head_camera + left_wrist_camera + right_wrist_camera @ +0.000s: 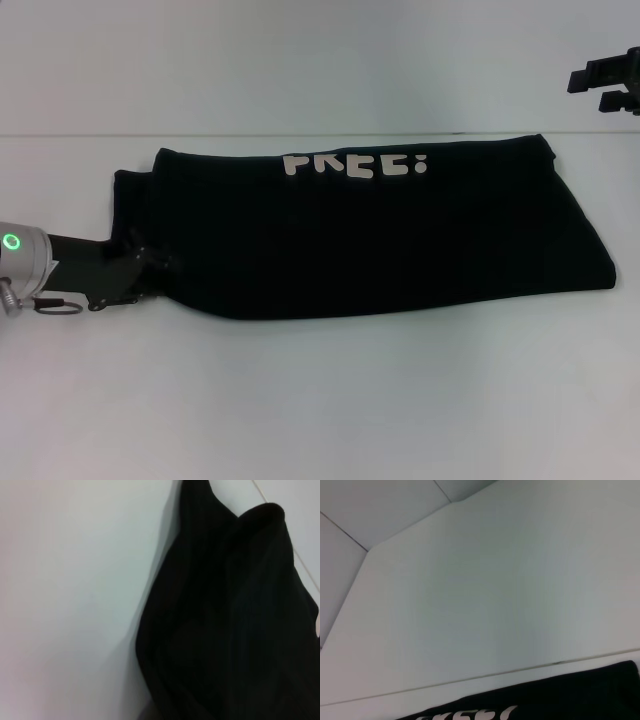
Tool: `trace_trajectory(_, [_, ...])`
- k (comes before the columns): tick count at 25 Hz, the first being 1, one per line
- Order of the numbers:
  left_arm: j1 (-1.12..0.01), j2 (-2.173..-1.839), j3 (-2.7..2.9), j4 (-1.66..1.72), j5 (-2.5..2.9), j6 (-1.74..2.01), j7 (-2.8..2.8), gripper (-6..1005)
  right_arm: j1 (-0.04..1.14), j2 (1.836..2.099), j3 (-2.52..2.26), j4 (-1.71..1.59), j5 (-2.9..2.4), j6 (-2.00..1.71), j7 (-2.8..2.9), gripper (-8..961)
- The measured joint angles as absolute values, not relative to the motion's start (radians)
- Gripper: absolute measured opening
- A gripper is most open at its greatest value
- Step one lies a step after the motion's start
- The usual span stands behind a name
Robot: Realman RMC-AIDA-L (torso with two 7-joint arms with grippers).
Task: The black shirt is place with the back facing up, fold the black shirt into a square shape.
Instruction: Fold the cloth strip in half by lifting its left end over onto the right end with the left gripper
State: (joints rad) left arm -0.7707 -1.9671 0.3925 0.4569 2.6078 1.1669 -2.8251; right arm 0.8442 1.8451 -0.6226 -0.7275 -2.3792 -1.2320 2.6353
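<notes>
The black shirt (pixel 380 230) lies across the white table (pixel 320 400), folded into a long band. Its cream lettering (pixel 355 165) shows along the far edge. My left gripper (pixel 150 268) sits low at the shirt's left end, against the fabric near the front corner. Up close in the left wrist view, the shirt (pixel 230 620) is bunched in soft folds on the table. My right gripper (pixel 592 90) hangs raised beyond the shirt's far right corner, open and holding nothing. The right wrist view catches the shirt's far edge (pixel 545 700) and part of the lettering (pixel 470 714).
Bare white table surface (pixel 320 400) stretches in front of the shirt. A pale wall (pixel 300 60) rises just behind the table's far edge. The left arm's grey link with a green light (pixel 12 242) lies at the left border.
</notes>
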Motion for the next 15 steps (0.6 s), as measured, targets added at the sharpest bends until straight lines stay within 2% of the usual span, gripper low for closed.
trace_trajectory(1, [-0.771,-1.967,0.395,0.457,2.608,1.166,-2.827,570,0.843,1.845,-0.623,-0.728,-2.379,-1.233,2.635,628])
trace_trajectory(4, [-0.767,-1.968,0.394,0.457,2.609,1.165,-2.827,338,0.842,1.843,-0.623,-0.728,-2.379,-1.234,2.635,628])
trace_trajectory(9, [-0.764,-1.969,0.394,0.458,2.609,1.165,-2.826,111,0.84,1.842,-0.623,-0.729,-2.379,-1.237,2.635,628])
trace_trajectory(15, [-0.759,-1.97,0.39,0.455,2.606,1.172,-2.803,64,0.838,1.841,-0.623,-0.729,-2.379,-1.24,2.635,628])
